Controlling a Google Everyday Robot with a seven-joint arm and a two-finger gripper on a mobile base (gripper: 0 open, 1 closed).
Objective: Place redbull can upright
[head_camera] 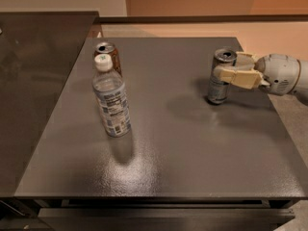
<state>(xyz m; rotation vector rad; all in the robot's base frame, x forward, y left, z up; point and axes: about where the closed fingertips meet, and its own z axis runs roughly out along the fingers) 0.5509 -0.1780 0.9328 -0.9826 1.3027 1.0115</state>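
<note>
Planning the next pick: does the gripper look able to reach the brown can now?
Likely yes: the gripper is at the redbull can on the right, bare table lies between, and the water bottle stands in front of the brown can, not between them.

Two cans on the bench (pixel 192 148): one redbull can (pixel 219 88), one brown can (pixel 107 52). One water bottle (pixel 111 100). One hand (pixel 227 67), right of frame.

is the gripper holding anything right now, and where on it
No, the gripper is opening around the slim blue-and-silver redbull can, which stands upright on the grey table. Its fingers are at the can's upper side wall, just below the silver top.
</note>
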